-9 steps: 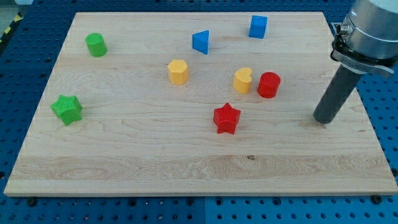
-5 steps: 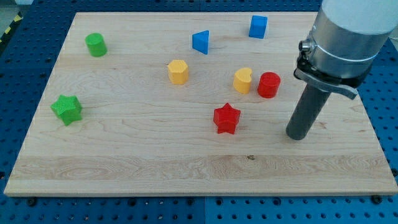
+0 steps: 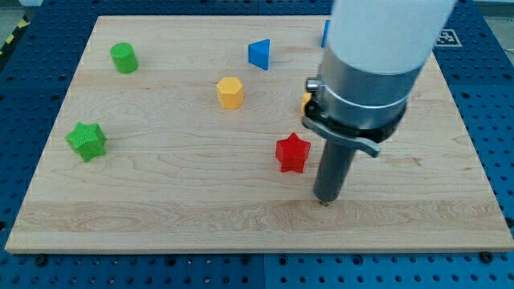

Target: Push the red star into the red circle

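On the pale wooden board (image 3: 161, 193) over blue pegboard (image 3: 498, 120), my tip (image 3: 325, 200) rests bare, holding nothing, just below-right of the red star (image 3: 292, 152)

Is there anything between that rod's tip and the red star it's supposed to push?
Nothing visible. My tip sits just to the view's lower right of the red star, with only bare board between them. The red circle is hidden behind the arm right now, so I can't judge the star's path to it.

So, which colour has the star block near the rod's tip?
Red: the red star sits just left of my tip, clear in the camera view.
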